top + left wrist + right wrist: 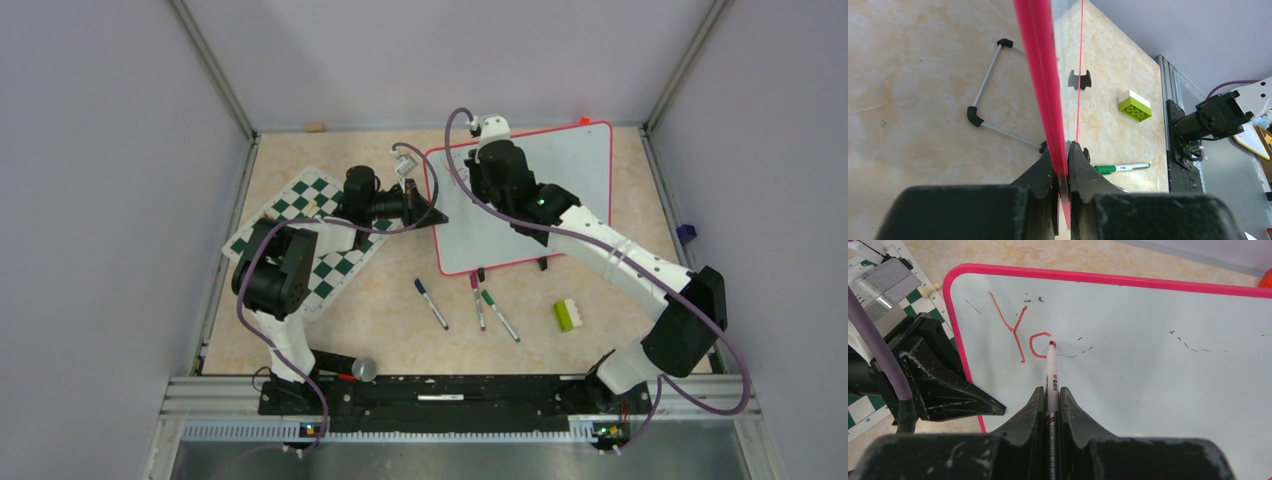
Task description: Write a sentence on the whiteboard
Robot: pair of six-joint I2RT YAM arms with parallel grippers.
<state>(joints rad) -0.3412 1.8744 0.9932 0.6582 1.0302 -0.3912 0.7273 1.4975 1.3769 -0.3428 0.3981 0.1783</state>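
Right wrist: right hand [1051, 390] clamps red marker [1051, 367], tip on whiteboard [1148, 370] at unfinished letter o [1034, 346]; blank board extends rightward. Left hand [1063, 146] pinches its left frame at rear of counter [400, 330].

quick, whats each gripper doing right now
Left gripper: closed on the whiteboard, clamping its red edge.
Right gripper: closed on a red marker, tip at the board.

Robot lab cell, grey enclosure walls [90, 200], aluminium mounting rail [450, 430]
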